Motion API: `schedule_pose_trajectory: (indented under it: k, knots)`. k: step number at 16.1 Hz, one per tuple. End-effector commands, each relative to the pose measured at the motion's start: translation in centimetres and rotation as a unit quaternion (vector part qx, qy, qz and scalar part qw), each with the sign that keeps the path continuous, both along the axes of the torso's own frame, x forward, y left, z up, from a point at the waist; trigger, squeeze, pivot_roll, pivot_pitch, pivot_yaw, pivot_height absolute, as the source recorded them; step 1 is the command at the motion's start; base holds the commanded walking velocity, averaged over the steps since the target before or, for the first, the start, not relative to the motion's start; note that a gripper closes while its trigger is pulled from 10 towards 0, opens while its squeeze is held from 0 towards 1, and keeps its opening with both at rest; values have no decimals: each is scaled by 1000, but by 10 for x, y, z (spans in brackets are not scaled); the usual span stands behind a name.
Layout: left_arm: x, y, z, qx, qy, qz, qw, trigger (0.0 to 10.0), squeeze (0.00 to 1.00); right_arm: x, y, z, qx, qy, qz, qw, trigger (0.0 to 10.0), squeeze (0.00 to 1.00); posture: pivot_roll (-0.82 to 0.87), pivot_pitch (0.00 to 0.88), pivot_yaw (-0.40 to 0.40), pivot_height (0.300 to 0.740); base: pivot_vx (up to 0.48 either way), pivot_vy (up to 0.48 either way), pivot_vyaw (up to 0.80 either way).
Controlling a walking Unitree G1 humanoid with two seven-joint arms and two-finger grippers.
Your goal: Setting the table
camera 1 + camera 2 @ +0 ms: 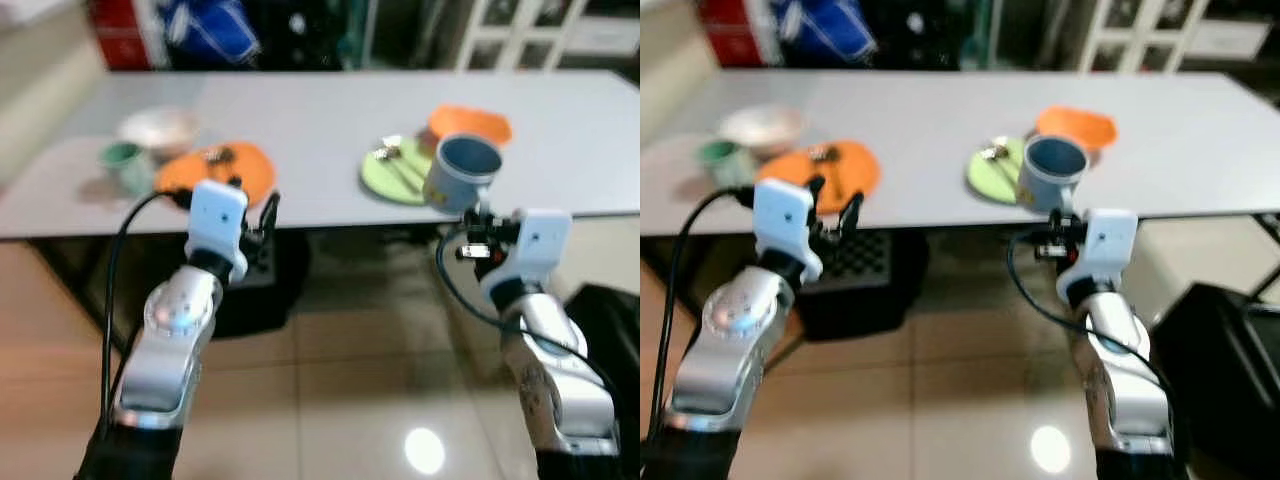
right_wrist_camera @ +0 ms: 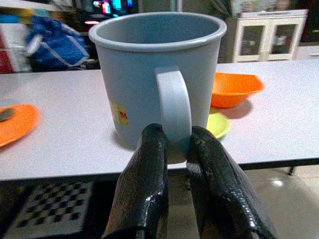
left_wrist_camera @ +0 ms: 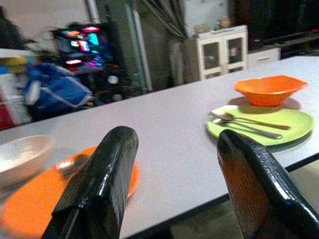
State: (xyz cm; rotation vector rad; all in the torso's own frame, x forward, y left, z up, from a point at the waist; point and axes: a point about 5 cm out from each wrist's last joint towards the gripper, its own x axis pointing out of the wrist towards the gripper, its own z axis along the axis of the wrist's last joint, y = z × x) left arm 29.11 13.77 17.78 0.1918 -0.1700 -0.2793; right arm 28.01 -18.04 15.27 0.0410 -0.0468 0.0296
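Grey tabletop (image 1: 330, 120) stretches ahead of us, cabinets and bags behind it. Our right gripper (image 2: 177, 144) is clamped on the handle of the blue-grey mug (image 2: 157, 74), held upright at the table's near edge, just beside the green plate (image 1: 392, 172) carrying two spoons (image 3: 249, 124). Beyond that plate sits the orange bowl (image 1: 470, 125). Our left gripper (image 3: 174, 164) hangs with fingers apart before the orange plate (image 1: 220, 170); further left stand a green cup (image 1: 125, 160) and a white bowl (image 1: 158, 128). We should keep the mug level and set it on bare tabletop beside the green plate, without nudging the spoons.
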Motion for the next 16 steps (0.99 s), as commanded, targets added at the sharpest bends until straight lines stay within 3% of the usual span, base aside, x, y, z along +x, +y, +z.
schedule_pose_trajectory:
  k: [1, 16]
  knots:
    - [0, -8, 2, -2, -4, -18, 1000, 10000, 0, -1, -9, 3, -5, -5, -18, 1000, 10000, 0, -30, 0, -13, 740, 442, 0, 0]
    - [0, -11, 2, 5, 1, -33, 999, 10000, 0, 0, -7, 4, 0, -6, -20, 1000, 10000, 0, -22, 0, -5, 740, 443, 0, 0]
